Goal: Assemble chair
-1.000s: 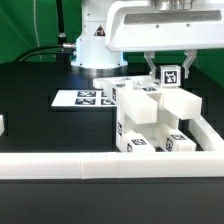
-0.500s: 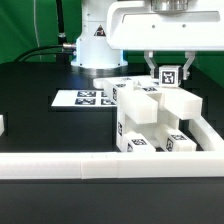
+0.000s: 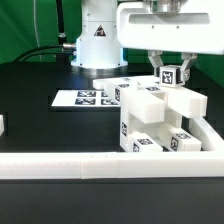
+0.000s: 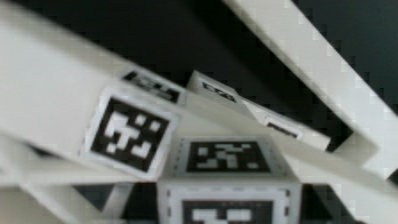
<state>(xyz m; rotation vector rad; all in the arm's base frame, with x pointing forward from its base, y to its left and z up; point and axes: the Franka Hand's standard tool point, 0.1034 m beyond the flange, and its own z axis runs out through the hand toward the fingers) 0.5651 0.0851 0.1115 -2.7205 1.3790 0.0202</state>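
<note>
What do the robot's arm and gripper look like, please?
The arm is glossy white with rounded housings and a small dark marking on its base. The gripper has a blocky white body and two short grey fingers.

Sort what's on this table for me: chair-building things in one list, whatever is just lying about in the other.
For the job:
- half-built chair
- tagged white piece, clamped in the gripper above the chair

Just lying about:
- marker board, flat on the table behind the chair
- long white rail along the front
</note>
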